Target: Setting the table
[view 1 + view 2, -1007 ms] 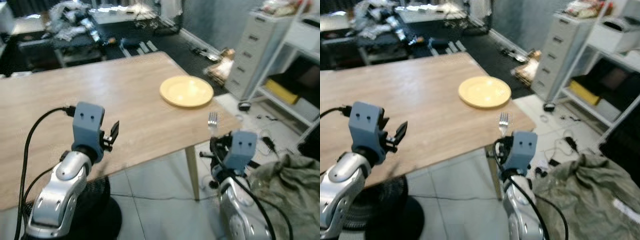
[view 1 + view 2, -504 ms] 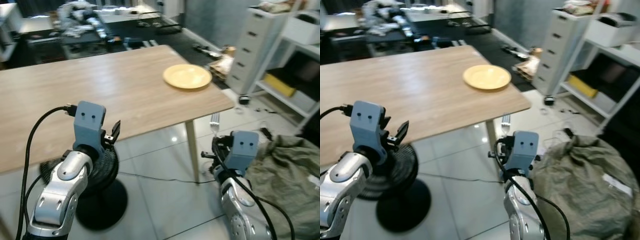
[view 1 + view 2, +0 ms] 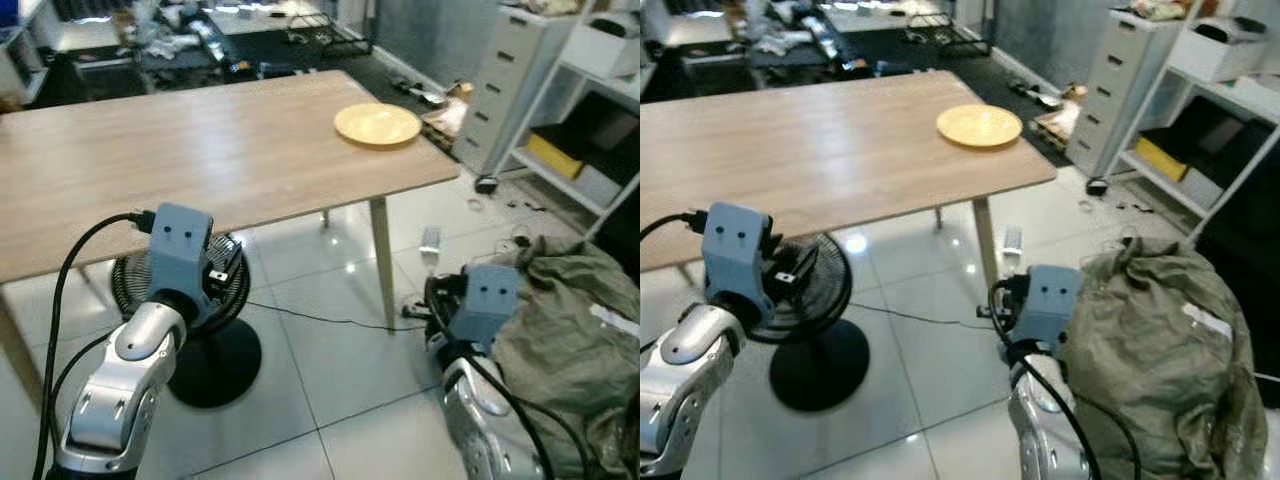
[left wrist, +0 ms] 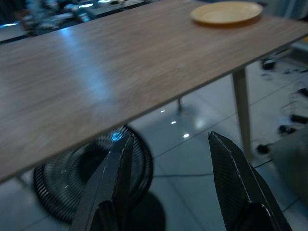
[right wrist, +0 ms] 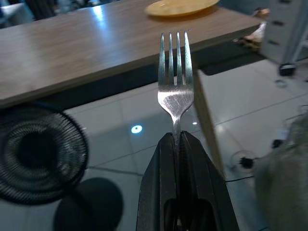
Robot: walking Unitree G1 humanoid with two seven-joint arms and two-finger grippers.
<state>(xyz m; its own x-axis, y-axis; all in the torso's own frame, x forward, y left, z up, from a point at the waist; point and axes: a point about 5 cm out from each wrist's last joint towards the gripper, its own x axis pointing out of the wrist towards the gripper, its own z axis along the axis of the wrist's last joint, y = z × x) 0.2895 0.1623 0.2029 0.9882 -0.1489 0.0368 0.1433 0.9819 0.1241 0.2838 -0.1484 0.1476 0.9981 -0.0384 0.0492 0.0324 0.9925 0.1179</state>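
Steel four-tined fork (image 5: 175, 82) pinched in right tool (image 5: 177, 144), round yellow plate (image 3: 979, 125)

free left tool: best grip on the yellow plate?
Grip the yellow plate by its rim, on the edge nearest the table's corner. It is shallow and lies flat, so only the raised rim gives purchase: one finger over it, one under, coming in low from the open floor side. The left tool is open; the right tool is shut on the fork.
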